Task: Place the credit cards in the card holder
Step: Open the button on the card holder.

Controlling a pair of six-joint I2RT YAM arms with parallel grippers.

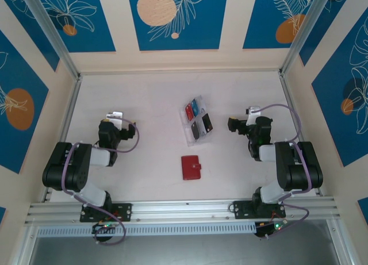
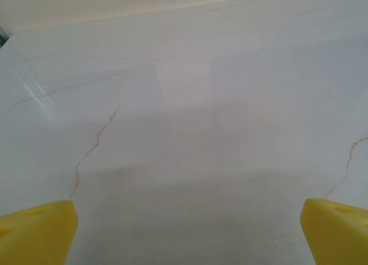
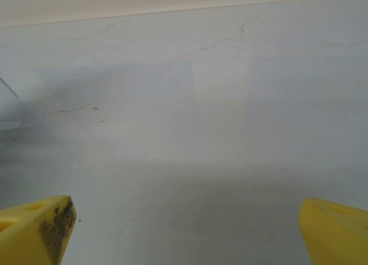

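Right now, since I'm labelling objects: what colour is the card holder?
Red. The card holder shows best in the top external view.

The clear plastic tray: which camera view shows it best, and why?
Top external: the whole clear tray lies in view, red, blue and black cards inside. The right wrist view catches just one transparent corner at its left edge; the left wrist view faces tabletop.
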